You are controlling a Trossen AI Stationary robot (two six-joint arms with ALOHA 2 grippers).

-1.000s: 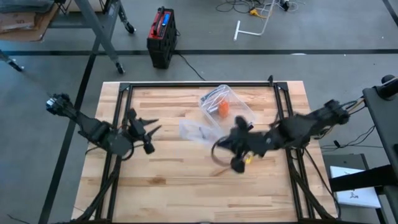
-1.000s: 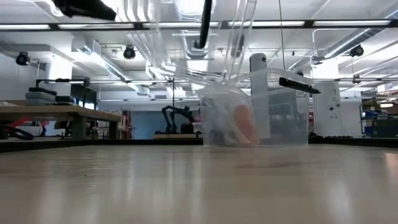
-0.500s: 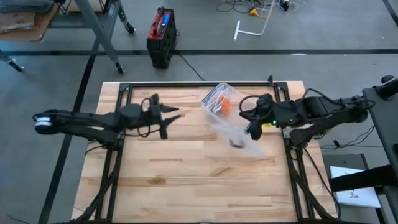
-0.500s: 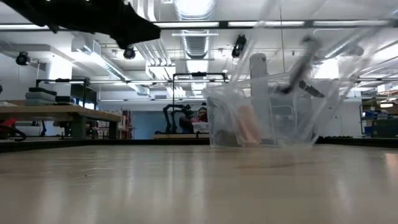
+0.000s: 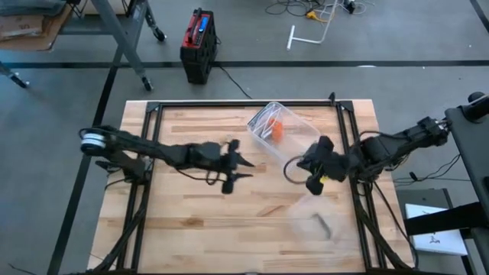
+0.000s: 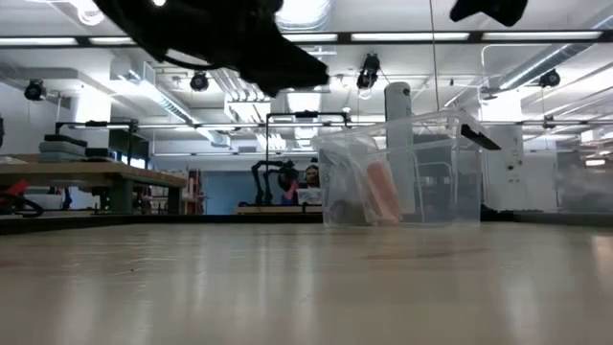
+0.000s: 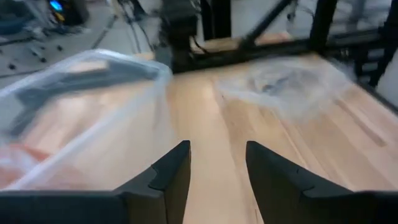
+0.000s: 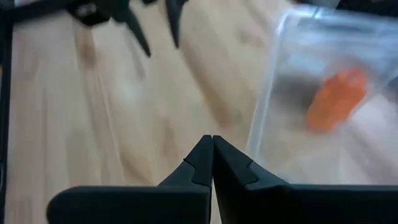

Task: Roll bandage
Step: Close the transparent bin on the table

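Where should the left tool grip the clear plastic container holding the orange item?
Probably at the clear plastic container's near rim, coming from the left tool's own side: thin walls suit open jaws, and in the left wrist view that wall faces it.

Pale butcher-block wooden table (image 5: 229, 221) — light tan planks with darker streaks in a strip pattern, framed by black metal rails. Clear transparent plastic box (image 5: 276, 130), colourless, with an orange oblong item (image 5: 276, 131) and grey shapes inside; clear plastic bag (image 5: 321, 218), see-through, showing a dark grey piece. Dark black left gripper (image 5: 233, 163) and black right gripper (image 5: 315, 169) with a small yellow spot beside it — grey floor around, red-and-black case (image 5: 198, 44) with a blue patch.
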